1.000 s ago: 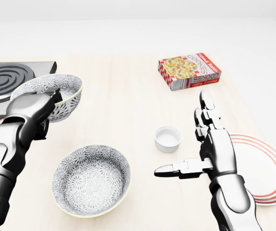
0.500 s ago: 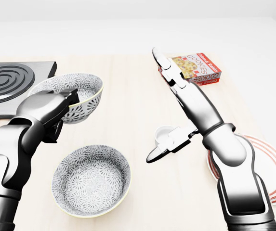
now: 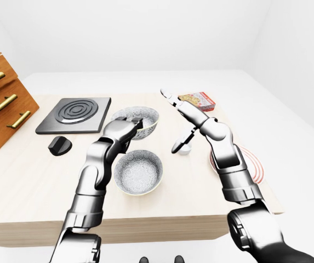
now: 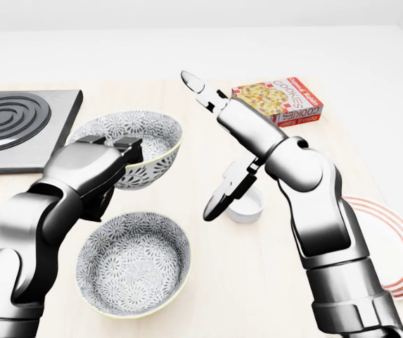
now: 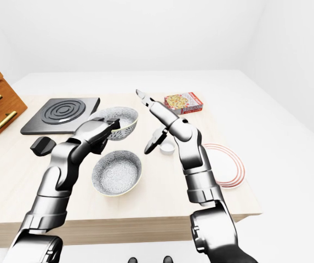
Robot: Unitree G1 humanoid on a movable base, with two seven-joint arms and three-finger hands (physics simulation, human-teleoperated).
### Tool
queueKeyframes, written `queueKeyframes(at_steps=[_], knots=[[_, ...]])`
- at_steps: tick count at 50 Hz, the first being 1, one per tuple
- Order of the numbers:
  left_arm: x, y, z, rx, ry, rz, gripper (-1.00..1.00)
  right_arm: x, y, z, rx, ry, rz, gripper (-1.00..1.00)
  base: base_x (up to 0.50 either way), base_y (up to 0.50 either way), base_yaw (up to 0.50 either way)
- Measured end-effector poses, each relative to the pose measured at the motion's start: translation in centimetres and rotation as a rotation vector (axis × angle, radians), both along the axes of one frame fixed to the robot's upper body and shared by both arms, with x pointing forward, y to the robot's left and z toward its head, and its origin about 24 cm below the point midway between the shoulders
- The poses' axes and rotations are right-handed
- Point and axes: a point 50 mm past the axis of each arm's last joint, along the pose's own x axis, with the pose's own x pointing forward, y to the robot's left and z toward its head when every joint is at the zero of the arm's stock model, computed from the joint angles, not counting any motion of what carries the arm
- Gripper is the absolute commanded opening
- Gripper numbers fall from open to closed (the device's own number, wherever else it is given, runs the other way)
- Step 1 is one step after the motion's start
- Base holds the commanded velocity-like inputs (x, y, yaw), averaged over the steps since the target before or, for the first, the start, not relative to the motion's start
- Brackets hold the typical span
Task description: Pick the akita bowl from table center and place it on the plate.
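Gripping the akita bowl (image 4: 139, 144) by its near rim, my left hand (image 4: 96, 165) has its fingers clamped over the edge, and the bowl hangs clear above the surface (image 4: 187, 232), up toward the far-left part beside the stove plate (image 4: 18, 123). The bowl is round, so it has no long axis to speak of; its mouth faces up and tips slightly toward the far side, away from the head camera. My right hand (image 4: 212, 144) is held up over the middle of the surface, its fingers (image 4: 197, 88) spread wide apart and closed on nothing, thumb hanging just above the small white cup (image 4: 247, 205).

A second patterned bowl (image 4: 132, 264) sits upright near the surface's near edge, below the one I hold. The plate (image 4: 398, 246), white with red rings, lies at the right edge, well apart from the akita bowl. A cookie box (image 4: 278, 102) lies flat toward the far right. A black knob (image 3: 58, 146) rests near the stove plate, and a wooden drawer cabinet (image 3: 0, 101) stands at the far-left corner. The surface is pale wood in a plain white room.

Compared with half a second ago, the akita bowl has travelled rightward away from the stove plate, and my right hand has swung left and leaned lower toward it.
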Motion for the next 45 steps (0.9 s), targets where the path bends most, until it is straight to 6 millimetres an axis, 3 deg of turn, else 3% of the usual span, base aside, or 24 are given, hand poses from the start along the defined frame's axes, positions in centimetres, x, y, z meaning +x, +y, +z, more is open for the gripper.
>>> queueKeyframes(at_steps=[20, 31, 32, 34, 36, 40, 41, 42, 44, 45], knots=[[-3.7, -3.0, 0.8, -0.011, -0.034, -0.092, -1.00, 1.0, 0.7, -0.5, -0.038, 0.049, 0.003, 1.00, 0.00, 0.00, 0.00], [-5.0, -3.6, 1.6, -0.026, -0.088, -0.107, -1.00, 1.1, 0.7, -0.7, -0.043, 0.059, -0.001, 1.00, 0.00, 0.00, 0.00], [-5.0, -3.6, 1.6, -0.024, -0.091, -0.107, -1.00, 1.1, 0.7, -0.7, -0.042, 0.059, -0.002, 0.87, 0.00, 0.00, 0.00], [-5.2, -3.6, 1.6, -0.019, -0.093, -0.109, -1.00, 1.2, 0.6, -0.6, -0.043, 0.055, -0.010, 0.83, 0.00, 0.00, 0.00], [-5.3, -3.6, 1.6, -0.021, -0.095, -0.110, -1.00, 1.2, 0.4, -0.7, -0.046, 0.052, -0.021, 0.56, 0.00, 0.00, 0.00], [-5.6, -3.6, 1.4, -0.033, -0.089, -0.117, -1.00, 1.2, 0.2, -0.7, -0.049, 0.048, -0.033, -0.18, 0.00, 0.00, 0.00], [-5.6, -3.6, 1.4, -0.032, -0.092, -0.116, -1.00, 1.2, 0.2, -0.7, -0.050, 0.050, -0.033, -0.55, 0.00, 0.00, 0.00], [-5.6, -3.6, 1.5, -0.030, -0.096, -0.114, -1.00, 1.2, 0.2, -0.8, -0.052, 0.051, -0.034, -0.64, 0.00, 0.00, 0.00], [-5.7, -3.5, 1.6, -0.029, -0.102, -0.110, -1.00, 1.1, 0.2, -0.9, -0.052, 0.057, -0.029, -1.00, 0.00, 0.00, 0.00], [-5.7, -3.4, 1.7, -0.033, -0.104, -0.107, -1.00, 1.1, 0.2, -1.0, -0.053, 0.060, -0.026, -1.00, 0.00, 0.00, 0.00]])
